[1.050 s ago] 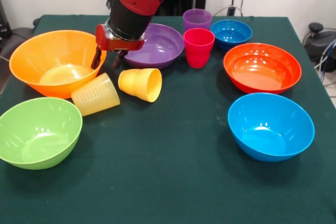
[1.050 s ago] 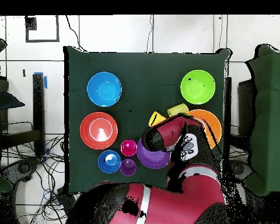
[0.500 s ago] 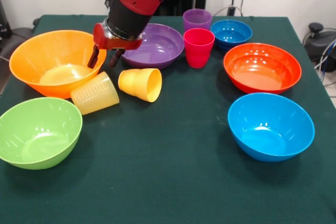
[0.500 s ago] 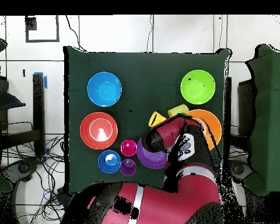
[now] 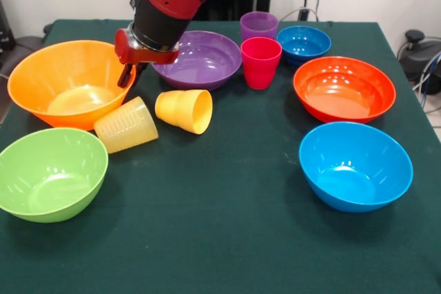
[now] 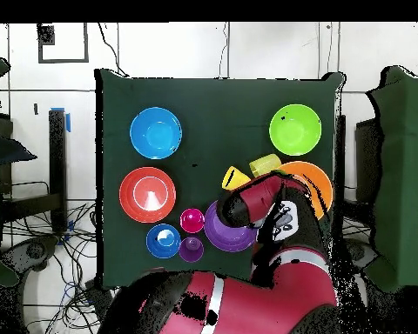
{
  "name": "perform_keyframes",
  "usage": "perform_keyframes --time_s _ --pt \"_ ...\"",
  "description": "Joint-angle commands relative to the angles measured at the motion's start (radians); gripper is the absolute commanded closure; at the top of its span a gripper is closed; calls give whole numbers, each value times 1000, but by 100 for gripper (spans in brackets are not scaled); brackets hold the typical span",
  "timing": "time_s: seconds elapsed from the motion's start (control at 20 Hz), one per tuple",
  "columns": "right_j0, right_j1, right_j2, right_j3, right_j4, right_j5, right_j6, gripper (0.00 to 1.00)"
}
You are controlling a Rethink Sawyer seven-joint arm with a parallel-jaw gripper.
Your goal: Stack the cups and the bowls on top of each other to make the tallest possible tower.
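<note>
My gripper [image 5: 132, 74] sits at the right rim of the largest orange-yellow bowl [image 5: 62, 80] [image 6: 315, 181], shut on that rim. In the overhead view the arm hides the gripper. Just in front of it, a ribbed pale yellow cup [image 5: 126, 125] [image 6: 266, 163] and an orange-yellow cup [image 5: 185, 110] [image 6: 234, 178] lie on their sides. The purple bowl [image 5: 200, 60] is right of the gripper. Beyond it, a red-pink cup [image 5: 260, 62] and a purple cup [image 5: 258, 27] stand upright. Nothing is stacked.
A lime green bowl [image 5: 49, 173] sits at the front left. On the right are a red-orange bowl [image 5: 344, 87], a light blue bowl [image 5: 355, 165] and a small dark blue bowl [image 5: 303, 43]. The table's green cloth [image 5: 220, 239] is bare across the front middle.
The gripper has shifted left and its fingers have drawn together at the bowl's rim. The orange-yellow bowl has slid a little to the left with it.
</note>
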Motion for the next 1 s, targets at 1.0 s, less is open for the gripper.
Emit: perform_keyframes --time_s 1.0 --pt "6 -90 134 -5 73 50 -77 100"
